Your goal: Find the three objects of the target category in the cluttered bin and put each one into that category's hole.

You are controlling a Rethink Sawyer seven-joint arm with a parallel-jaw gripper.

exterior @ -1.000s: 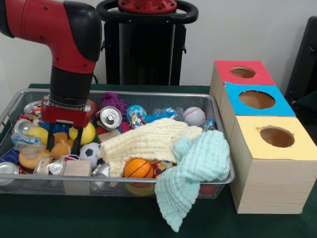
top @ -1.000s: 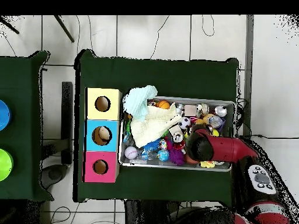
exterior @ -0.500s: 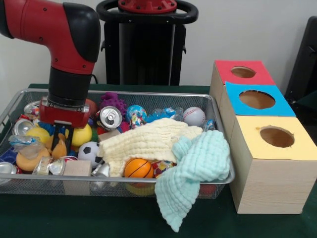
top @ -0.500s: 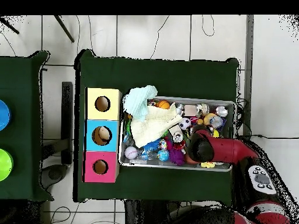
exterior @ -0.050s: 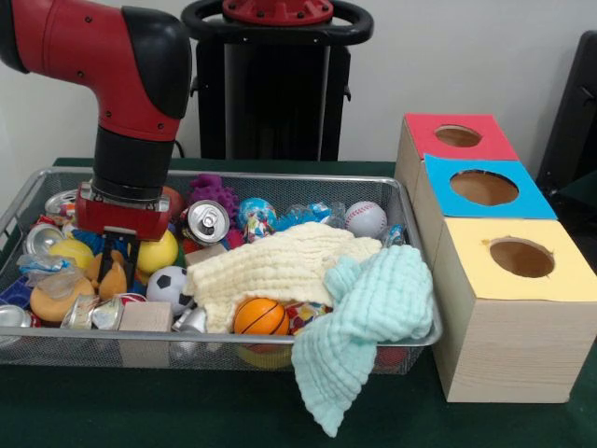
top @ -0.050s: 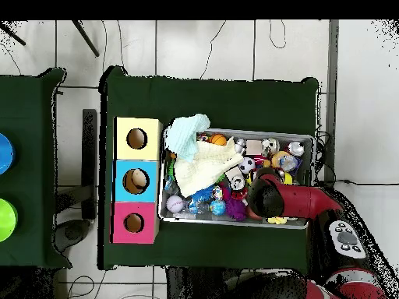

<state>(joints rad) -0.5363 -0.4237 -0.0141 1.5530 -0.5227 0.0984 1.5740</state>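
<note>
My gripper (exterior @ -0.050s: pixel 116 273) hangs over the left part of the wire bin (exterior @ -0.050s: pixel 280 177), shut on a small orange pear-shaped toy (exterior @ -0.050s: pixel 111 284) between its black fingers. Around it lie a yellow ball (exterior @ -0.050s: pixel 157 252), a soccer ball (exterior @ -0.050s: pixel 169 286) and a larger orange toy (exterior @ -0.050s: pixel 51 303). A baseball (exterior @ -0.050s: pixel 366 218) and a small basketball (exterior @ -0.050s: pixel 260 316) sit further right. Three boxes stand right of the bin, their holes in a red top (exterior @ -0.050s: pixel 458 136), a blue top (exterior @ -0.050s: pixel 484 188) and a yellow top (exterior @ -0.050s: pixel 521 258). In the overhead view the arm's wrist (top @ -0.050s: pixel 269 198) covers the gripper.
A cream cloth (exterior @ -0.050s: pixel 280 266) covers the bin's middle, and a mint cloth (exterior @ -0.050s: pixel 368 317) hangs over its front right rim. Drink cans (exterior @ -0.050s: pixel 207 222), a purple spiky toy (exterior @ -0.050s: pixel 213 191), a wooden block (exterior @ -0.050s: pixel 145 317) and crumpled wrappers crowd the bin.
The fingers, spread apart a second ago, have shut on the orange toy. The toy still sits at the same height between them.
</note>
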